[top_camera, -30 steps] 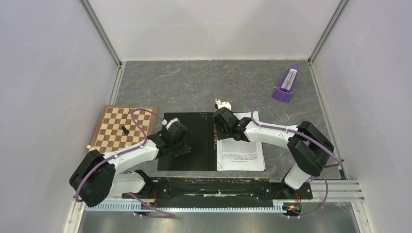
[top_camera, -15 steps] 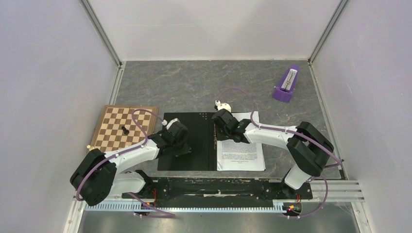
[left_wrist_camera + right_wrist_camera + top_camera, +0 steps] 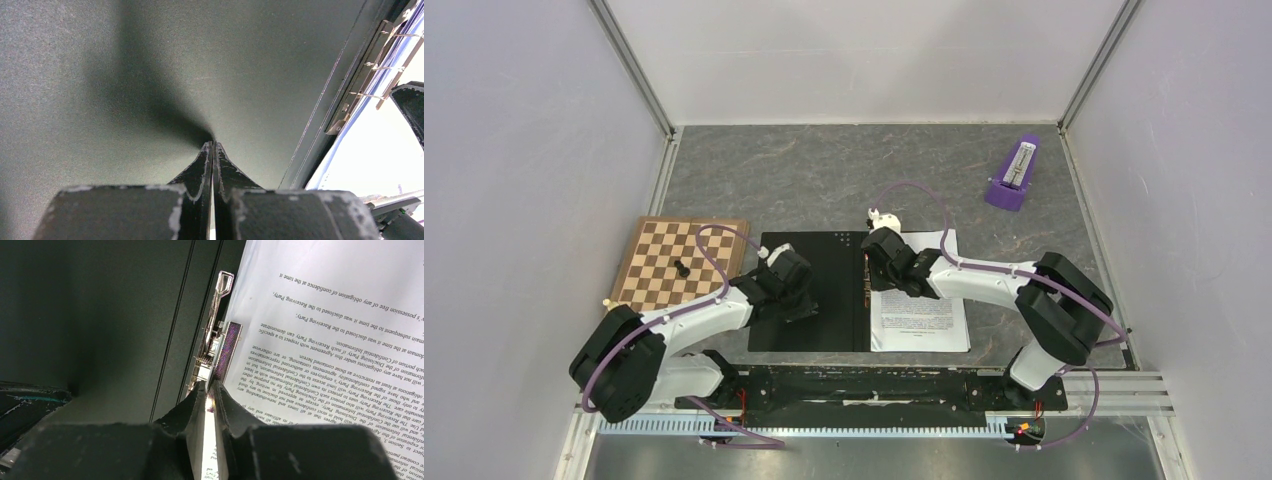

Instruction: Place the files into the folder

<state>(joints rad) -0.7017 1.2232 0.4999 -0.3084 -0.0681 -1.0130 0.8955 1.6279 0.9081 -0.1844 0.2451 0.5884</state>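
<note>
**Folder open, clip pinched**

On the table, by the middle of its near edge: folder, spread flat, black inside up. On its right half: files, white sheets with dense print, left edge along the spine. Left gripper: pressed together, tips down on the bare left cover, holding nothing. Right gripper: pinching the metal clip at the spine, with a shiny strip caught between the fingers, just beside the files' edge. Near the left edge, beside the folder: chessboard, one dark piece standing on it. Toward the far right corner, well apart from the rest: purple metronome.
</note>
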